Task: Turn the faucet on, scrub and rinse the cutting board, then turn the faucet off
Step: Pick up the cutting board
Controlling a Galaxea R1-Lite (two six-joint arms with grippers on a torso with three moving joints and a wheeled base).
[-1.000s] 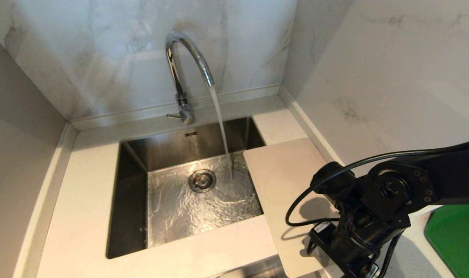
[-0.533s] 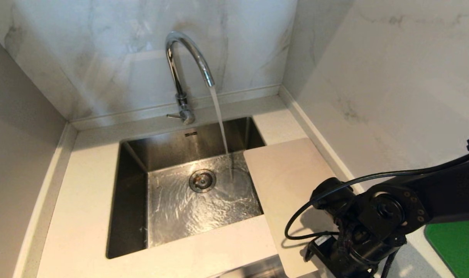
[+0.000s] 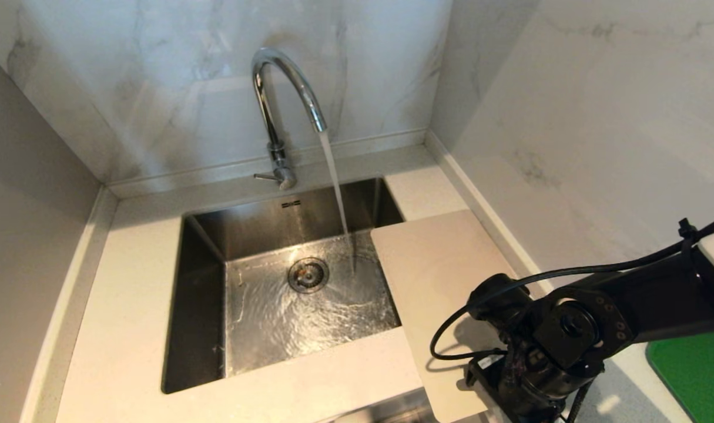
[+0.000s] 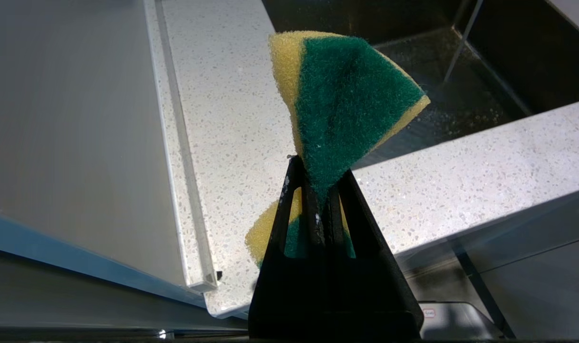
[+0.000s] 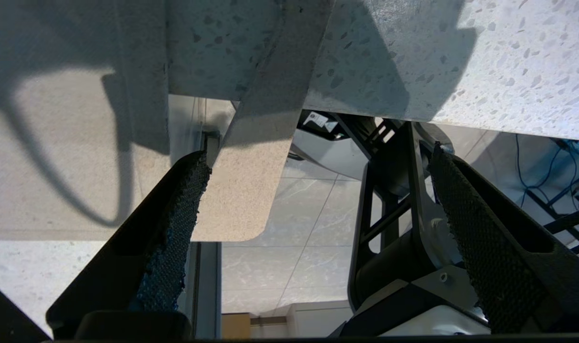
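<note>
Faucet [image 3: 286, 100] runs; right claw [image 5: 313, 228] gapes beside the cutting board [image 3: 439, 276]; left claw [image 4: 320, 200] clamps a sponge [image 4: 346, 100]; scrubbing remains.

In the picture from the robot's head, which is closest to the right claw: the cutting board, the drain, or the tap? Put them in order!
Starting from the right claw, low at the counter's front right:
1. Cutting board: right beside the claw, overhanging the sink's right side.
2. Drain: farther left, in the sink's wet bottom.
3. Tap: farthest, up at the back wall, with water running.
</note>
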